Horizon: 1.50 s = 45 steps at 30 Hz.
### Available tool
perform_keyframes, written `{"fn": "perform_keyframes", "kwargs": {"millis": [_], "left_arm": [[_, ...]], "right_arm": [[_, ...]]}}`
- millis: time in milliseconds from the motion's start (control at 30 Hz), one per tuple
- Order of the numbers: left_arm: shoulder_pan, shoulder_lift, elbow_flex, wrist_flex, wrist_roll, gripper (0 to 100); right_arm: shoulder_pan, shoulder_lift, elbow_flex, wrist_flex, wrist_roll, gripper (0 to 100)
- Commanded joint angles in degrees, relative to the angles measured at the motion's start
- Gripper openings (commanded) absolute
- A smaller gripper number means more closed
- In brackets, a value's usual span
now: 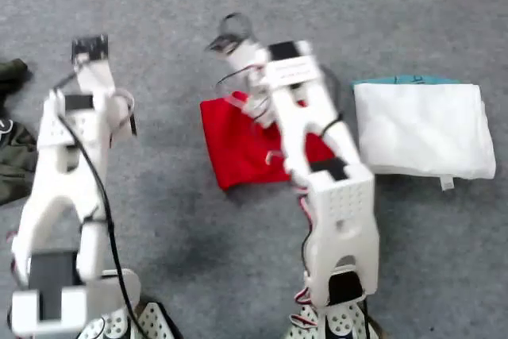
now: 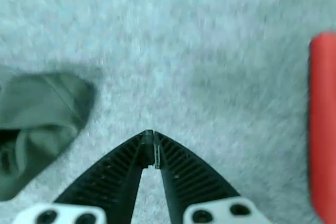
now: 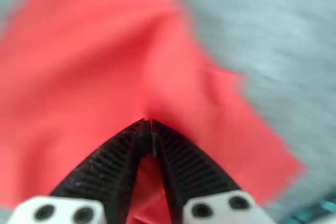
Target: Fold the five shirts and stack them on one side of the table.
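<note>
The right hand [image 1: 228,40], tips pressed together, hangs over the red shirt [image 1: 242,144] at mid-desk; in its wrist view the red cloth spreads under the closed tips [image 3: 148,128], with a crease leading away from them, and it cannot be told whether any fabric is pinched. The red shirt lies as a rough rectangle with its long axis across the desk [image 1: 175,228], slightly askew, partly covered by the right arm. Just beside it toward the right edge sits the stack: a folded white shirt [image 1: 421,129] on top of a teal shirt [image 1: 413,80], of which a thin strip shows at the far side. The coming move likely turns on that short sideways gap, and the right arm is plainly the nearer one to both red shirt and stack. The left hand [image 1: 90,47] is also closed, holding nothing, above bare desk between a crumpled green shirt [image 1: 14,148] at the left edge and the red shirt, well apart from each. The desk is covered in a grey, felt-like material, likely to drag on cloth that is slid and not lifted. Past the far edge the room is too cropped to read.
</note>
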Motion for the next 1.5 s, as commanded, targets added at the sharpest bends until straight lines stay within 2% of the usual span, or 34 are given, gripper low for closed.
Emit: {"fn": "perform_keyframes", "kwargs": {"millis": [0, 200, 267, 400, 567, 833, 967, 1100, 1267, 1367, 1467], "left_arm": [[1.2, -10.5, 10.9, -5.2, -1.1, 3], [2.9, -19.3, 18.5, -6.1, -1.1, 3], [3.2, -20.7, 19.1, -5.8, -1.1, 3], [5.7, -21.2, 18.9, -6.2, -1.1, 3], [11.0, -21.0, 19.5, -10.5, -1.0, 3], [16.7, -12.6, 14.5, -22.3, -0.2, 3], [19.8, 1.1, 5.1, -28.6, 5.7, 3], [21.7, 18.6, -9.7, -27.2, 10.5, 3], [23.3, 36.3, -23.7, -27.3, 12.0, 3], [22.5, 40.7, -26.9, -26.8, 12.0, 3], [22.6, 40.3, -26.9, -26.9, 11.8, 3]], "right_arm": [[8.1, 3.6, -12.7, -0.8, 2.2, 1.5], [16.9, 12.8, -32.1, 0.3, 1.9, 1.5], [18.0, 13.8, -38.5, 3.7, 1.9, 1.5], [15.8, 13.8, -51.3, 18.8, 1.9, 1.5], [11.2, 12.1, -53.8, 19.9, -1.9, 1.5], [8.8, 6.1, -43.6, 20.0, -3.8, 1.5], [8.7, -4.5, -25.0, 20.0, -4.5, 1.5], [8.0, -16.0, -5.8, 18.5, -4.0, 1.5], [8.6, -18.9, 10.8, 6.2, -2.4, 1.5], [9.3, -16.8, 17.6, 1.1, -2.1, 1.5], [11.7, -16.1, 21.5, 0.4, -1.3, 1.5]]}}
